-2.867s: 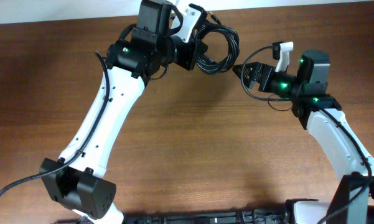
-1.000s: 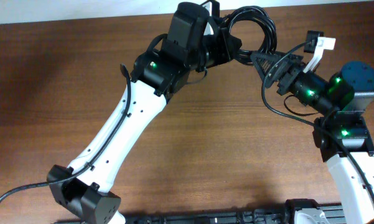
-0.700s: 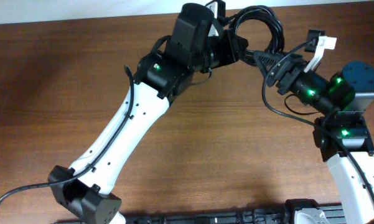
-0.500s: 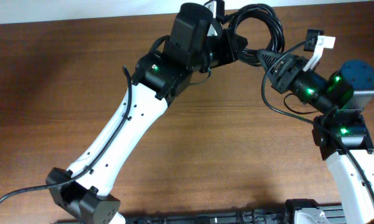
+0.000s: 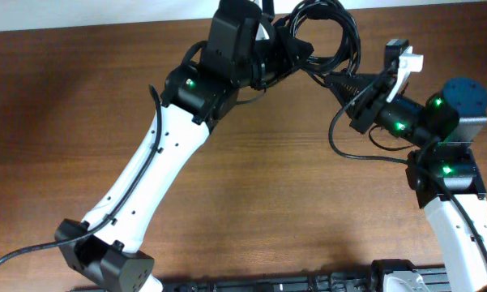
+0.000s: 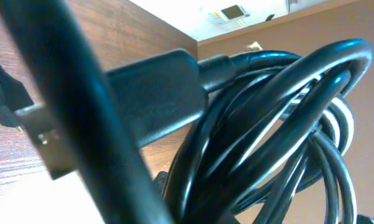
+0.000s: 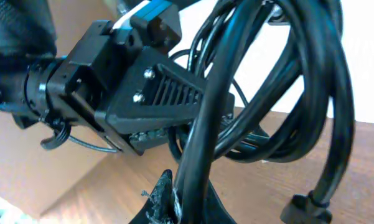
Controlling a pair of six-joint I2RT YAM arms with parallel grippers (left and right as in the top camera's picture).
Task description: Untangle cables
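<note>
A: Right claw [image 5: 337, 81] clamped on one strand of the cables [image 5: 346, 36]; left claw [image 5: 296, 50] pinches the coil's other side, at 12 o'clock over the table [image 5: 81, 97]. One plug [image 6: 155, 93] lies against the coil.
B: Why both?
A: Probably one anchors the bundle so the other can draw a loop toward 4 o'clock.

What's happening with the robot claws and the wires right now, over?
Left claw shut on coiled bundle of thin black cables, held above brown wooden table. Right claw shut on one strand. Nothing seen blocking either arm.
</note>
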